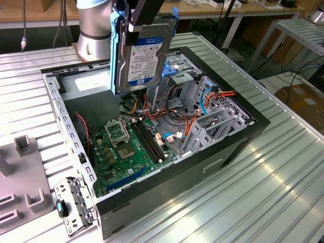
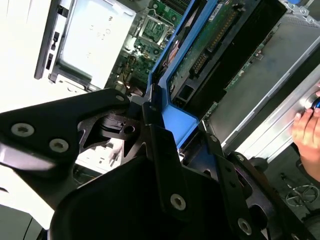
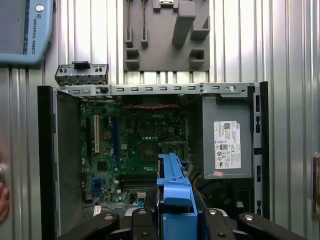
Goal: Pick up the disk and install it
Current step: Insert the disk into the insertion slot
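Disk (image 1: 140, 55) held on edge over the open computer case (image 1: 212, 167), not seated in any bay.

Pincer (image 1: 143, 20) is closed on the disk's upper end, its black fingers (image 2: 150, 112) pressed against the disk's flat faces; in the exterior view the label faces the camera at 12 o'clock. Beneath the disk's lower edge lie the motherboard (image 1: 126, 152) and a tangle of orange and red cables (image 1: 202, 109), with the metal drive cage (image 1: 215, 119) toward 3 o'clock. The grey box with a white sticker (image 3: 227, 145) sits inside the case just beside the disk. On the table (image 1: 253, 202), a blue latch with metal cage (image 1: 71, 205) rests at 7 o'clock, touching the case corner, and a grey fixture (image 1: 20, 172) lies at 8 o'clock. A person's hand (image 2: 307, 132) is near the table edge.
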`<state>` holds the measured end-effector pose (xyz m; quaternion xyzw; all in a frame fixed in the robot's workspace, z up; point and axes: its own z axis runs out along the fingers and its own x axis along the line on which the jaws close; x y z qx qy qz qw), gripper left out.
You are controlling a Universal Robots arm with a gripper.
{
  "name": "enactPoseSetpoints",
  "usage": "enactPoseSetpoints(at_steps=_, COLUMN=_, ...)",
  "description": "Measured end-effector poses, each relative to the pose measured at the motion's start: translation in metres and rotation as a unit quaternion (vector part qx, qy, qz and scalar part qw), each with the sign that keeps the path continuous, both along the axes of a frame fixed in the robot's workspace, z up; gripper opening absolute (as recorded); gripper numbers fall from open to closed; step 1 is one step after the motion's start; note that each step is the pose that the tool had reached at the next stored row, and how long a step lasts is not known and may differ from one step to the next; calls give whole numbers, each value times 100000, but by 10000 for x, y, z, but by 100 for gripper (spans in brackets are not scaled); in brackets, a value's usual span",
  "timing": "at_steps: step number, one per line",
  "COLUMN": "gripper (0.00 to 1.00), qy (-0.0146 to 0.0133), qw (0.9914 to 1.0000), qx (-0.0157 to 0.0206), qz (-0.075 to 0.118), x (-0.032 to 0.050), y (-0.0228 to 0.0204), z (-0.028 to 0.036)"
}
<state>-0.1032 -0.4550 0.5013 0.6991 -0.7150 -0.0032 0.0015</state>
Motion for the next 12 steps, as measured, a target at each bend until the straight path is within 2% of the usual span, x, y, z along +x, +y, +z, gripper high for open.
enactPoseSetpoints(at_steps=1, gripper=37, qy=-3, qw=100000, qx=-11, qz=4, x=0, y=-61, z=-4)
enactPoseSetpoints(at_steps=6, gripper=37, qy=0, qw=100000, qx=-142, qz=4, x=1, y=-244, z=-13)
enactPoseSetpoints(at_steps=8, gripper=37, qy=-7, qw=100000, qx=-245, qz=3, x=1, y=-289, z=-18)
enactPoseSetpoints(at_steps=12, gripper=37, qy=-3, qw=99998, qx=-637, qz=2, x=19, y=-343, z=-30)
